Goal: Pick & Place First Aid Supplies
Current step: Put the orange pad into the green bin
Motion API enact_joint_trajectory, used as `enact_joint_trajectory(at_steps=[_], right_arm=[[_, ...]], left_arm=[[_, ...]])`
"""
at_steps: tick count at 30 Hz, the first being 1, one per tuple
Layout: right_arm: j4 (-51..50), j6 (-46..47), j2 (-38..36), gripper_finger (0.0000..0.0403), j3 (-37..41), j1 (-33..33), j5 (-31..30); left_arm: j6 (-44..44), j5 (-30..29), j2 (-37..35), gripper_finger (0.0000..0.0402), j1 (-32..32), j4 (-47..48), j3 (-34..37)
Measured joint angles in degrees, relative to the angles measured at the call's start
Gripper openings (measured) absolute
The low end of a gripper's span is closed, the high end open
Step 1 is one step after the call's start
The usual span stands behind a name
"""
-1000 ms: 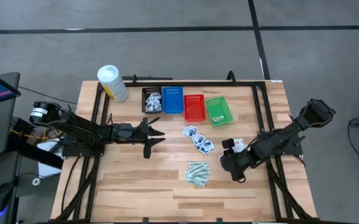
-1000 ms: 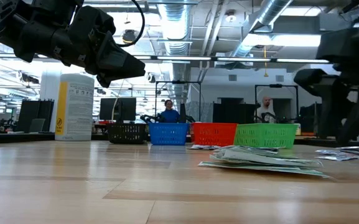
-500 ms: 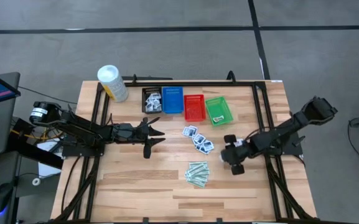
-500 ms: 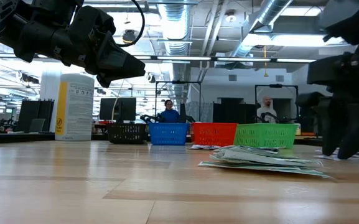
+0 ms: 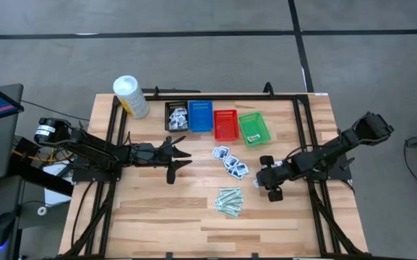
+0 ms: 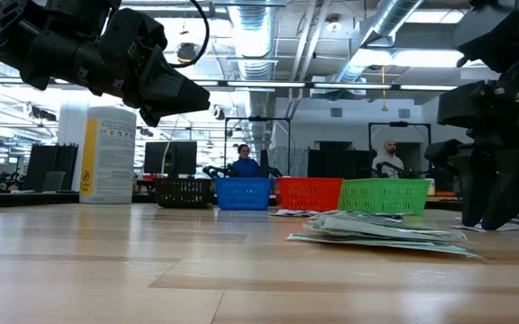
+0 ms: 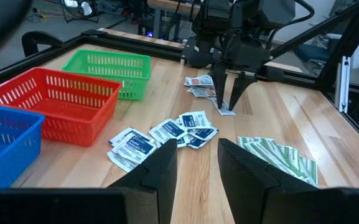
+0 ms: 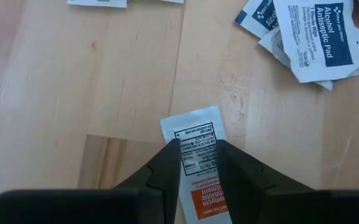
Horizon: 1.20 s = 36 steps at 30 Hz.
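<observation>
Blue-print white packets [image 5: 230, 162] and pale-green strips [image 5: 230, 201] lie flat on the table's middle. My right gripper [image 7: 227, 107] points steeply down, open, at a white packet with orange print [image 8: 195, 134] that lies flat beside a few more packets [image 7: 201, 84]. In the right wrist view its fingers [image 8: 167, 165] stand over that packet's two long edges. My left gripper [image 5: 185, 155] hovers open left of the packets, well above the table, with nothing between its fingers. My right gripper comes from above, with its fingers lying along the orange-print packet's long edges [image 8: 211, 134]. The packet lies flat on the table. I cannot tell whether the fingertips touch it.
Black [image 5: 176, 115], blue [image 5: 200, 115], red [image 5: 225, 124] and green [image 5: 254, 128] mesh baskets stand in a row at the far side. The black one and the green one hold something. A tall white tub [image 5: 130, 96] stands at the far left. Black rails frame the table.
My right gripper has come down toward the table and swung a little toward the far edge, rolling at the wrist, until it stands over the orange-print packet. Most of this happened in the first half second. The packets lie where they were.
</observation>
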<state>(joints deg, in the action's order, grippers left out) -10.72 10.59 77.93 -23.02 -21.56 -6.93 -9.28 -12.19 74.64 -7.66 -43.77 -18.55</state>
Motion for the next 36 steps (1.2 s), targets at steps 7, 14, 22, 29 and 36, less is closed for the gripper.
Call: enact_joint_trajectory(at_steps=[7,14,22,29,36], right_arm=[[-0.03,0.00,0.04,0.0060,0.02,-0.02,0.86],[0.08,-0.02,0.07,0.0031,0.06,-0.02,0.91],[0.19,-0.02,0.09,0.0003,0.09,-0.02,0.86],[3.29,-0.37,0.24,0.0001,-0.24,-0.11,0.87],[5.14,-0.63,0.44,0.0001,-2.50,-0.11,1.30]], left_arm=[[0.00,0.00,0.01,0.0116,0.00,0.00,0.00],[0.00,0.00,0.01,0.0116,0.01,0.00,0.00],[0.00,0.00,0.01,0.0116,0.00,0.00,0.00],[0.00,0.00,0.00,0.0116,0.01,0.00,0.00],[0.00,0.01,0.01,0.0116,0.00,0.00,0.00]])
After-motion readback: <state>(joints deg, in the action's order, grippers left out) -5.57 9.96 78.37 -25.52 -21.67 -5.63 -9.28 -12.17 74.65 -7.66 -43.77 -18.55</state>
